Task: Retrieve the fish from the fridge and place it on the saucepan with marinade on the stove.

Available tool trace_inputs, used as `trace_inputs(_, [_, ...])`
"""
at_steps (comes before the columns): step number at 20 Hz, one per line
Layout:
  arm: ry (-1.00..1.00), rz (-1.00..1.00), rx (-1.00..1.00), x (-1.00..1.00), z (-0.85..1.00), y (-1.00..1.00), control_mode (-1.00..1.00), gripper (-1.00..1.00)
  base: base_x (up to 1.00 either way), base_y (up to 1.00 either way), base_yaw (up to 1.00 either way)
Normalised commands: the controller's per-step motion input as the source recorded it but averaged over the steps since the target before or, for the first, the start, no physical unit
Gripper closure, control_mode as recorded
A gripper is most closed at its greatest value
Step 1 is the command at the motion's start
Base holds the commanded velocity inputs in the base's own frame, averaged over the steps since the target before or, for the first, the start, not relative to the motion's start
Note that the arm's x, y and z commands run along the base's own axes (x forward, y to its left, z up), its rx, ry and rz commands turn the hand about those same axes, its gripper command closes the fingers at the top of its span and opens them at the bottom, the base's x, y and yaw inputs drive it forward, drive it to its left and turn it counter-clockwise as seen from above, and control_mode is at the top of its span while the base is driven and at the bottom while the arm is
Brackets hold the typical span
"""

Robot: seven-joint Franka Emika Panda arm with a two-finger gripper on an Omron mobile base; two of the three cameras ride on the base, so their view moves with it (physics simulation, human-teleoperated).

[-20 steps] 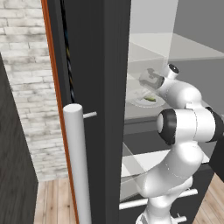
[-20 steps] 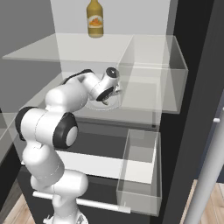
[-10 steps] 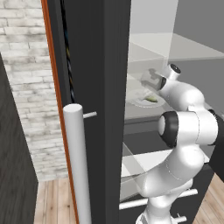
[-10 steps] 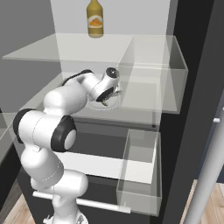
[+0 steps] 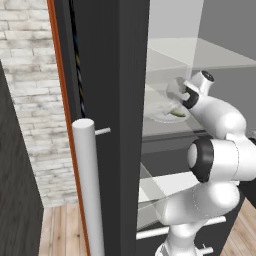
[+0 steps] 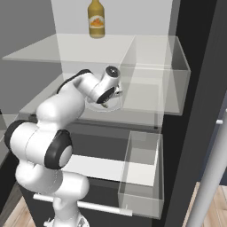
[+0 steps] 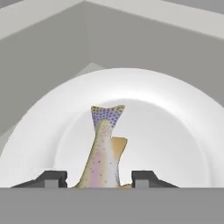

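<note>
The fish (image 7: 105, 148) is seen lying on a round white plate (image 7: 183, 127) on a glass shelf inside the open fridge (image 5: 117, 75); its long axis runs straight away from the gripper (image 7: 99, 177), tail at the far end. The dark fingertips (image 7: 52, 177) are set on either side of the slender, speckled, tapering body; whether it is actually pinched cannot be told. The plate is glossy and shallow.

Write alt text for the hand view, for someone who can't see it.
A small speckled fish lies on a round white plate inside the fridge, its tail pointing away from the camera. The gripper has one dark fingertip on either side of the fish's body.
</note>
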Motion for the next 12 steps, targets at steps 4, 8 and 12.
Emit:
trace_inputs(4, [0.00, 0.03, 0.00, -0.55, 0.31, 0.00, -1.00, 1.00, 0.00, 0.00, 0.00])
trace_inputs(8, [0.00, 0.04, 0.00, -0.77, 0.25, 0.00, -1.00, 1.00, 0.00, 0.00, 0.00])
trace_inputs(12, [-0.06, 0.03, 0.00, -0.92, 0.34, 0.02, -1.00, 1.00, 0.00, 0.00, 0.00])
